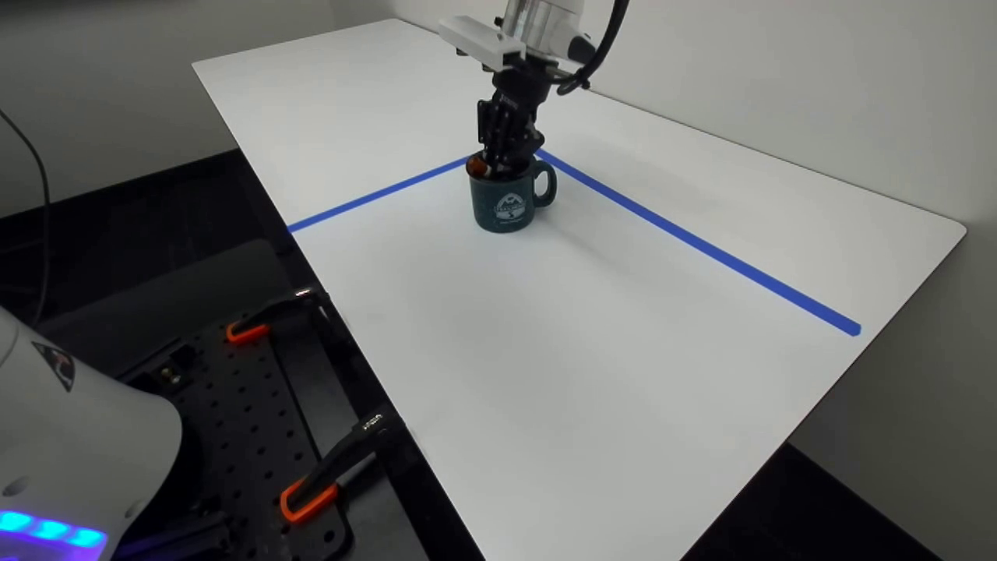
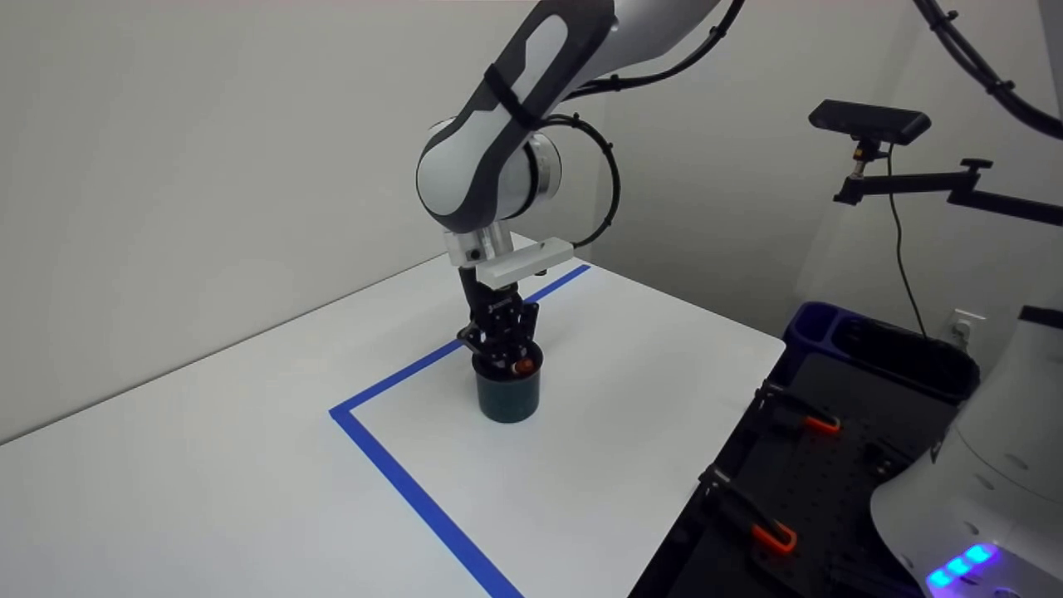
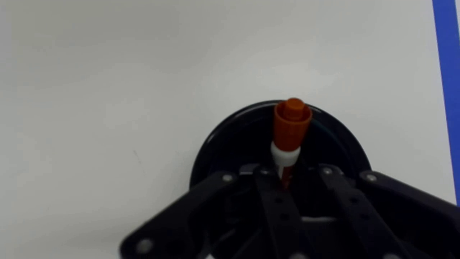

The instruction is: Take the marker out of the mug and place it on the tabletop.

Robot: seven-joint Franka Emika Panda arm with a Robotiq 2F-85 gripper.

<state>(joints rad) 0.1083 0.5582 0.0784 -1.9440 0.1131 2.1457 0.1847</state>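
- Marker (image 3: 289, 135) is right at the jaws, steeply tilted rather than lying flat, orange-red end uppermost, lower end lost to sight inside the mug (image 1: 506, 204).
- Jaws: they come down from above with their tips below the mug's rim. In the wrist view the marker's body runs down towards the gap between their two sides, closer to the side at the left of that view. Whether they pinch it or merely straddle it is hidden in the dark.
- Long axis: in both exterior views the orange-red end shows on the side of the jaws towards the arm's base (image 1: 78, 444), close to the rim; touching it or not is unclear.
- Coming move, in my judgement: a firm hold across the body, then a lift along that lean until the hidden end clears the rim. A sideways pull could tip or drag the mug.
- Mug: upright on the tabletop (image 1: 576, 335), within the corner of the blue tape lines (image 1: 701, 243).
- Tabletop: the placing there is not yet done.
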